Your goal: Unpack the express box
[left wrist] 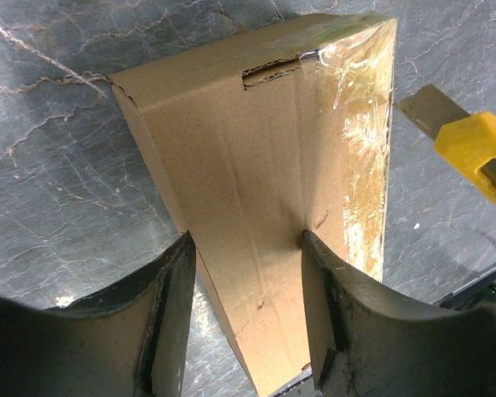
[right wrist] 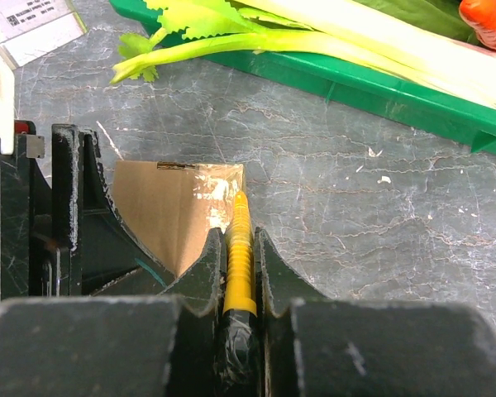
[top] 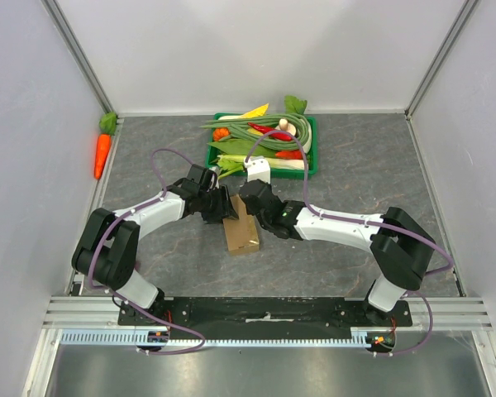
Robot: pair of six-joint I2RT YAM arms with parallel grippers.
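Brown cardboard express box (top: 241, 236), one, seemingly pinched by left gripper (left wrist: 248, 241); right gripper (right wrist: 240, 240) clamps one yellow cutter (right wrist: 238, 222).

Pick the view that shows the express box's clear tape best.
Left wrist view: the glossy tape runs down one side of the express box, close up. The right wrist view shows only a small shiny patch beside the yellow knife. From the top, the tape cannot be made out.
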